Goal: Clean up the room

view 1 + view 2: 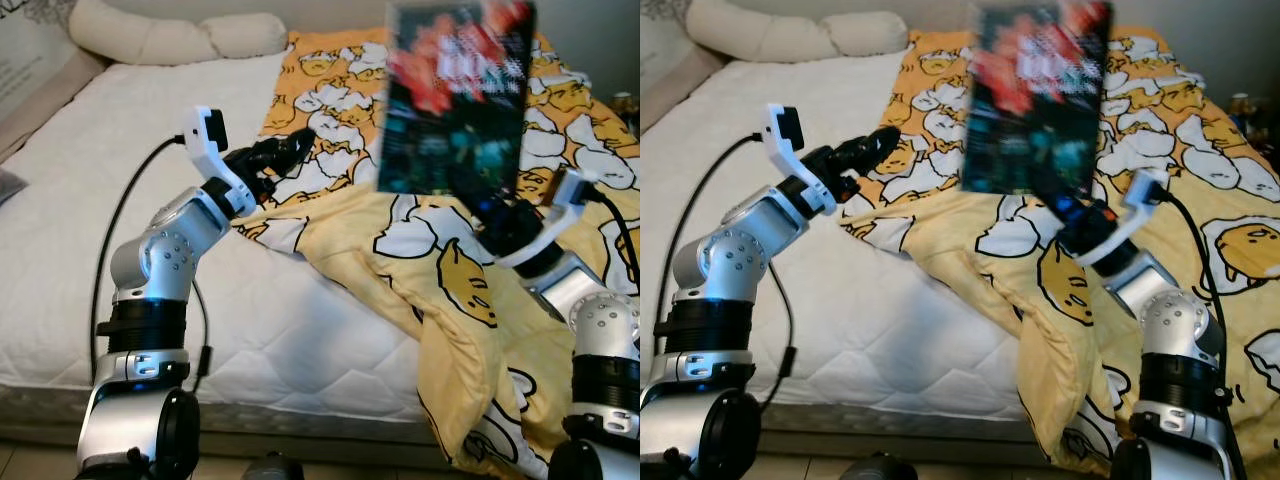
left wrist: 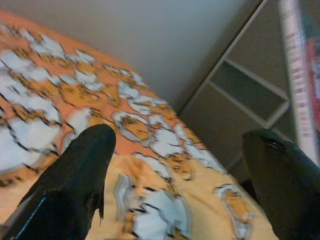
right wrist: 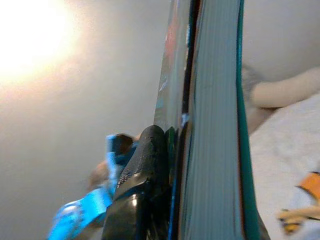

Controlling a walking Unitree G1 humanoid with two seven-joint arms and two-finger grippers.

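Right wrist view looks along a black finger (image 3: 142, 165) pressed flat against the cover of a thick book with a dark, glossy cover in red and teal (image 1: 455, 95); the pale block of its page edges runs up beside the finger, so the right gripper (image 1: 505, 215) is pinching the book by its lower edge. From the head cameras the book stands upright, held high above the crumpled yellow blanket printed with white and orange cartoon egg figures (image 1: 440, 280), clear of the bedding and touching nothing else. That lifted, vertical hold suits carrying it off the bed, probably toward the grey open shelving (image 2: 245, 95) that the left wrist camera picks out beyond the blanket, though that is a guess.

The left gripper (image 1: 285, 152) hovers high above the blanket with its two fingers spread apart and nothing between them, perhaps ready to take hold of the fabric. Under the blanket lies the white quilted mattress (image 1: 120, 160), with cream-coloured pillows (image 1: 170, 35) at its head.

White lettering crosses the top of the book's cover, but it is too blurred to read; no other writing can be made out.
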